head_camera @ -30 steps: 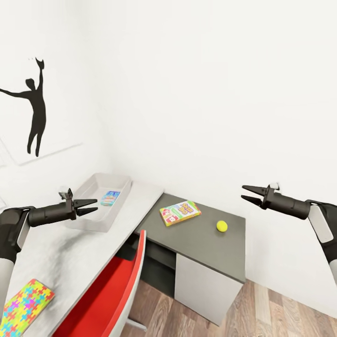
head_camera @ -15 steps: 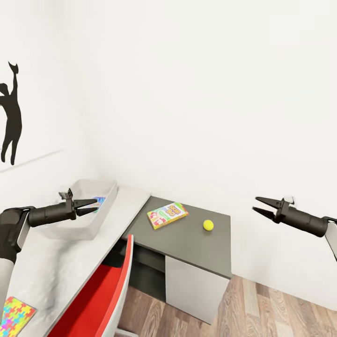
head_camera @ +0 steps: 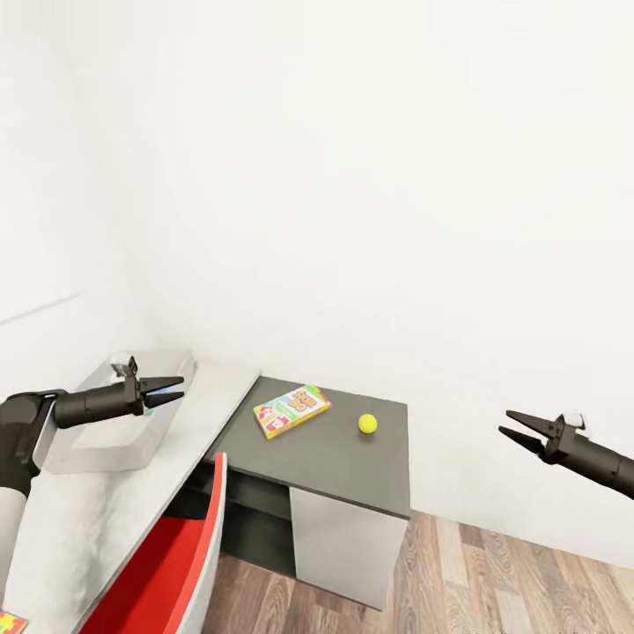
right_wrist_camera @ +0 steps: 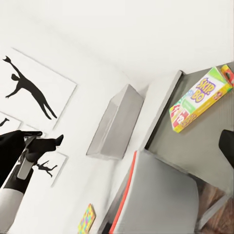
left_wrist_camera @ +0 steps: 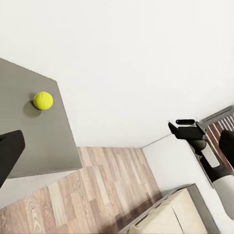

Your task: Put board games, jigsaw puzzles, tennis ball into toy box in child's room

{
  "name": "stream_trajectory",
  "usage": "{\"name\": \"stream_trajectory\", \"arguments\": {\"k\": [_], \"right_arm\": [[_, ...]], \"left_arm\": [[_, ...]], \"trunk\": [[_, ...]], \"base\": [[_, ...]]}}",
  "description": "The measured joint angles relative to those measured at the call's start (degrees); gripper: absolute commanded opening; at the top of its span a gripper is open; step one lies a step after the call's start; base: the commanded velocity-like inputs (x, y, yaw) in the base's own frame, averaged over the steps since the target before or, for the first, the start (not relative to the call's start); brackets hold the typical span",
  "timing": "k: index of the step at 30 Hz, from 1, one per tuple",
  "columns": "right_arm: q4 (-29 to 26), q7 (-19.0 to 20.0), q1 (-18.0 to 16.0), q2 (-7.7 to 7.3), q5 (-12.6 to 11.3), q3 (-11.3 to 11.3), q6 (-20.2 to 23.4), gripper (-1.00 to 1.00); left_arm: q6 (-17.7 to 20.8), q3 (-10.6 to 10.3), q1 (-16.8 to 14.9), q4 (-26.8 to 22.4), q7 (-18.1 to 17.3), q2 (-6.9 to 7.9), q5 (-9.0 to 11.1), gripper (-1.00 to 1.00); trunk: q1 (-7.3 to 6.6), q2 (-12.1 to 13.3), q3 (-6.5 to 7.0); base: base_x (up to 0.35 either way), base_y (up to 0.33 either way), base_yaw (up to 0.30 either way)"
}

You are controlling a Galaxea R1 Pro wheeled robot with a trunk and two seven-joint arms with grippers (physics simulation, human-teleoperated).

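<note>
A bright green and yellow board game (head_camera: 291, 410) lies on the low dark-grey side unit (head_camera: 335, 458), and the yellow tennis ball (head_camera: 367, 423) rests just to its right. The light-grey toy box (head_camera: 106, 431) stands on the white-grey table (head_camera: 123, 502). My left gripper (head_camera: 181, 388) hovers open in front of the box's far part in the head view, holding nothing. Far right, my right gripper (head_camera: 504, 422) hangs open and empty above the floor. A jigsaw puzzle (right_wrist_camera: 87, 219) lies further along the table. The right wrist view has the board game (right_wrist_camera: 200, 100), toy box (right_wrist_camera: 114, 124) and left gripper (right_wrist_camera: 59, 140). The left wrist view has the tennis ball (left_wrist_camera: 43, 100).
A red chair (head_camera: 172, 563) is pushed against the table beside the side unit. Light wood floor (head_camera: 493, 572) lies to the right of the unit, below white walls. Black silhouette pictures (right_wrist_camera: 34, 92) hang on the wall by the table. A bed corner (left_wrist_camera: 170, 214) lies beyond.
The head camera has turned right, so the table, box and side unit slid left in view. My right arm has dropped lower and further right. Both grippers stay open.
</note>
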Motion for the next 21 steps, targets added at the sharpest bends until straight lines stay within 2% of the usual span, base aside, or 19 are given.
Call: {"name": "stream_trajectory", "arguments": {"k": [7,13,21], "right_arm": [[0.03,6.30,5.12,-0.96,0.13,-3.37,-3.44,1.00],[0.35,11.08,10.73,-0.62,-0.03,-5.91,-6.98,1.00],[0.79,14.05,15.52,0.38,-0.36,-6.77,-11.16,1.00]], "left_arm": [[-0.21,-0.08,0.39,0.00,0.05,-0.08,-0.06,1.00],[-1.52,-0.16,0.99,0.00,-0.03,-0.26,0.02,1.00],[-2.37,-0.19,2.94,0.00,-0.33,-0.55,0.09,1.00]], "trunk": [[0.00,0.00,0.57],[0.00,0.00,1.06],[0.00,0.00,1.72]], "base": [[0.000,0.000,-0.205],[0.000,0.000,-0.205],[0.000,0.000,-0.205]]}}
